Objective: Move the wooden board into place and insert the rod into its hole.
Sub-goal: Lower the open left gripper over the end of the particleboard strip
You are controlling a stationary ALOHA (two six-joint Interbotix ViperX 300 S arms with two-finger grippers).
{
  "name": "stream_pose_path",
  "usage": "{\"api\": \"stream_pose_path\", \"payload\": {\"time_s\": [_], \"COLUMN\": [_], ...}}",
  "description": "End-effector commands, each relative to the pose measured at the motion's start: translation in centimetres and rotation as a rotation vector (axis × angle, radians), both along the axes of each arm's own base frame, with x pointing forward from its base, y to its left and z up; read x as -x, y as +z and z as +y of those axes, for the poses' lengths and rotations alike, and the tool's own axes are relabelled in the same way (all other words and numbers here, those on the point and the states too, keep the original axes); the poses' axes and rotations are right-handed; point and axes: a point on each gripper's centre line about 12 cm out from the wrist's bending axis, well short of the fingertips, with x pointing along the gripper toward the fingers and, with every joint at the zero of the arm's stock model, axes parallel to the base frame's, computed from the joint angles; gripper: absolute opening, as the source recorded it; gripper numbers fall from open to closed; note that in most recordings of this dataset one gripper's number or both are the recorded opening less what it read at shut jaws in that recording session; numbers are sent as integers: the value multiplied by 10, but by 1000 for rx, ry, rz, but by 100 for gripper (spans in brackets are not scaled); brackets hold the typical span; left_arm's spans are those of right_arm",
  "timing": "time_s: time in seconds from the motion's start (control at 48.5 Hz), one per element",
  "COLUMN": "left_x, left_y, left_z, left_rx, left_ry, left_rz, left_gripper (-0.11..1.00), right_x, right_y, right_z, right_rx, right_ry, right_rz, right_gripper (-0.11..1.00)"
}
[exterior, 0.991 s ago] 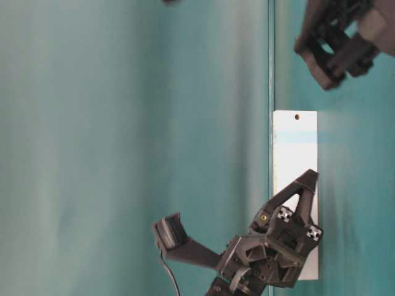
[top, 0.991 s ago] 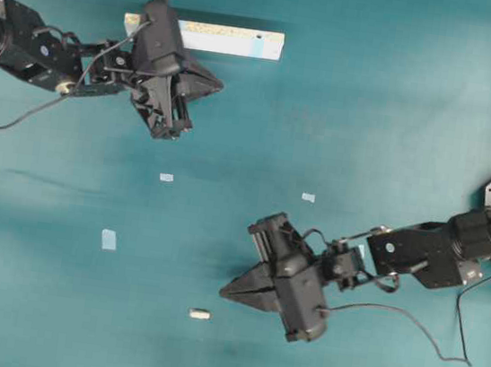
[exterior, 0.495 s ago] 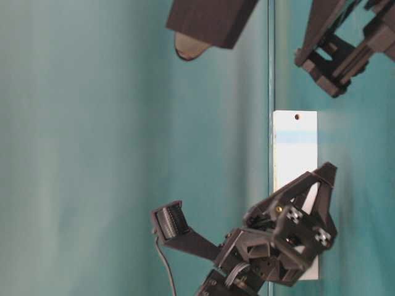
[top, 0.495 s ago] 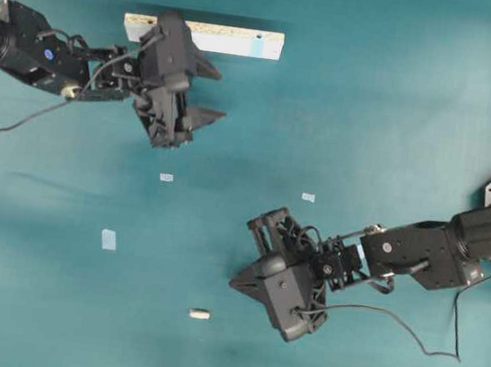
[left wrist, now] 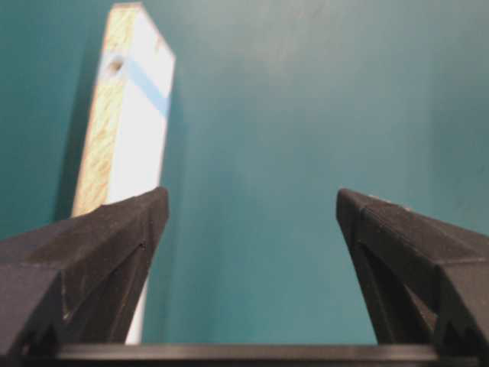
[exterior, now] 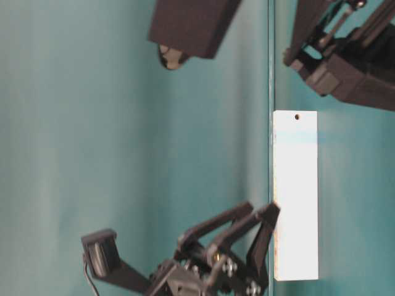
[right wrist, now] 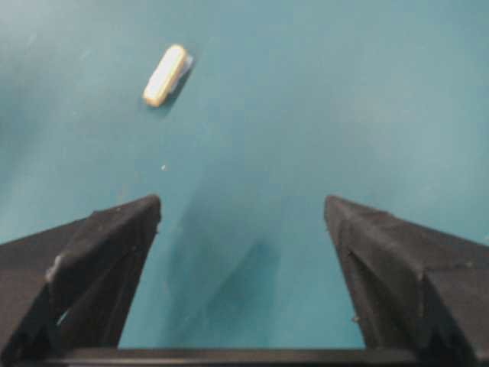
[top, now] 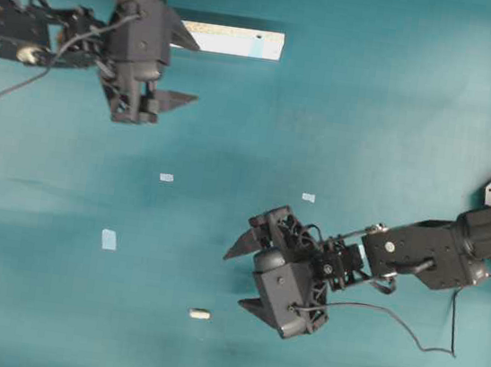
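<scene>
Overhead: left gripper (top: 186, 72) has fingers spread wide, empty, set at the near end of the board (top: 233, 40); 1 finger lies over the board's edge, the other clear of it on the cloth (top: 398, 122). Likely lined up to straddle the board for a grasp. Right gripper (top: 245, 276) also wide and empty; the rod (top: 199, 314) lies apart, beyond its fingertips. 3 tape squares on the cloth; no containers anywhere.

Table-level: board (exterior: 295, 194) stands on edge, hole at its far end; left gripper (exterior: 258, 221) just beside it, not touching as far as I can tell.

Left wrist: board (left wrist: 130, 115) runs ahead of the left finger (left wrist: 107, 245).

Right wrist: rod (right wrist: 164, 74) ahead, toward the left finger (right wrist: 99, 252).
</scene>
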Motion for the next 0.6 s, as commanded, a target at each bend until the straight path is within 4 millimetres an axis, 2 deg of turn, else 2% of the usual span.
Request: {"api": "stream_pose_path", "payload": {"time_s": [0.0, 0.186, 0.392, 0.578], "left_x": [10, 26, 30, 31], "left_y": [11, 8, 9, -6], "left_z": [10, 29, 45, 50], "left_rx": [-39, -57, -67, -91], "left_ry": [12, 61, 102, 78], "left_rz": [-16, 7, 7, 63], "left_gripper": [91, 91, 91, 91], "right_x": [-5, -2, 2, 2], "right_y": [26, 42, 43, 48], "right_z": [2, 1, -1, -1], "right_rx": [-21, -19, -6, -12], "right_ry": [1, -2, -9, -12], "right_rz": [-69, -76, -42, -51], "right_gripper": [99, 99, 99, 99]}}
